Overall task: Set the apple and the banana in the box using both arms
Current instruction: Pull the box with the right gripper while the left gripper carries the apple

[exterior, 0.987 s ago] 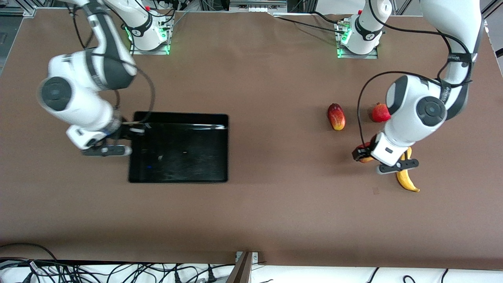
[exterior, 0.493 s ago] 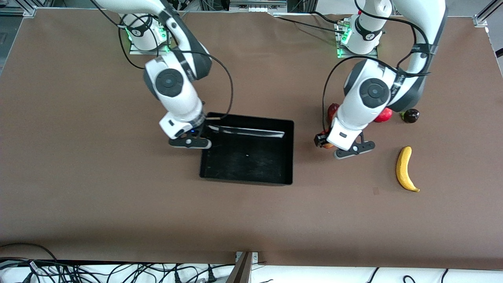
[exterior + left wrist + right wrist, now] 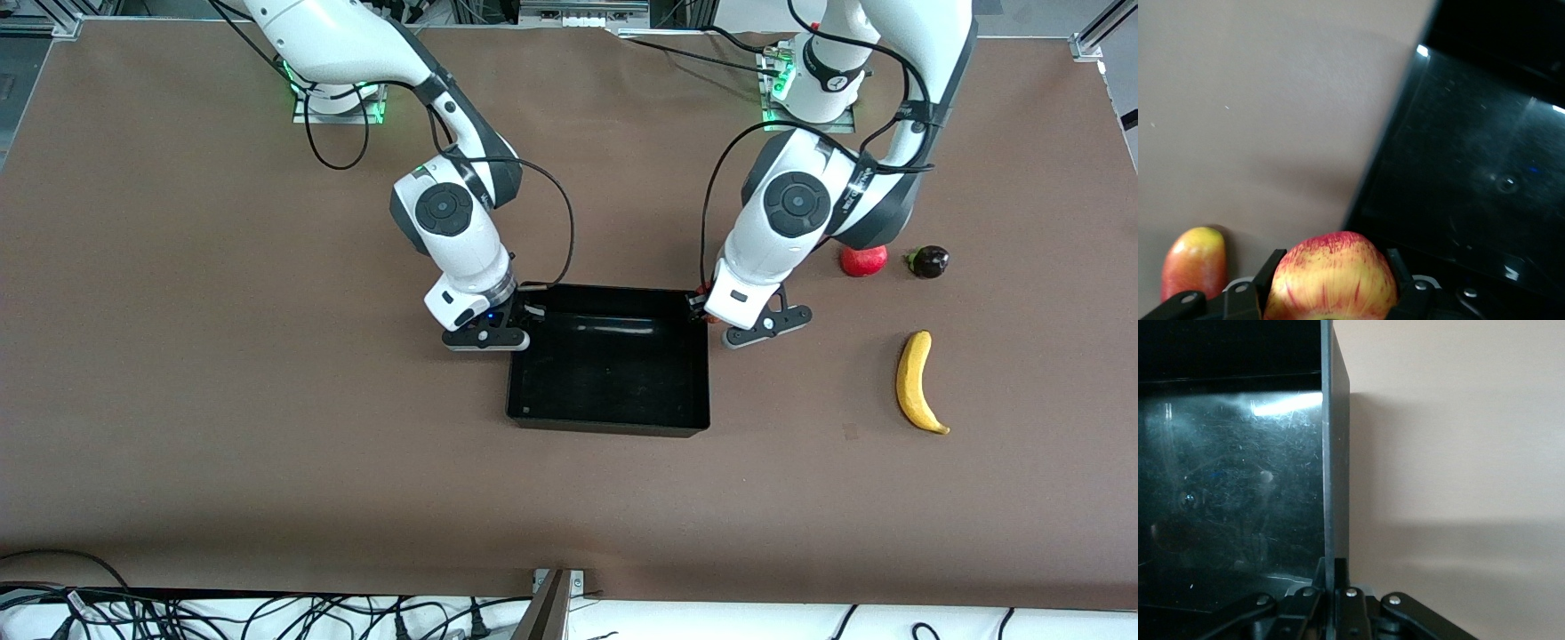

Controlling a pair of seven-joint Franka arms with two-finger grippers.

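The black box (image 3: 610, 421) sits mid-table. My right gripper (image 3: 524, 312) is shut on the box's wall (image 3: 1335, 453), pinching the thin rim at the corner toward the right arm's end; its tips (image 3: 1336, 568) clamp the wall from both sides. My left gripper (image 3: 698, 307) hangs over the box's edge toward the left arm's end, shut on the apple (image 3: 1331, 283), a red-streaked yellow fruit between the black fingers (image 3: 1273, 261). In the front view the wrist hides most of the apple. The banana (image 3: 917, 384) lies on the table toward the left arm's end.
A red-and-yellow mango (image 3: 1194, 265) lies on the table just beside the held apple. A red pomegranate (image 3: 864, 260) and a small dark fruit (image 3: 928, 261) sit farther from the front camera than the banana. Cables run along the table's front edge.
The right arm has dragged the box from the right arm's end to mid-table. The left arm has carried the apple from beside the banana to the box's edge.
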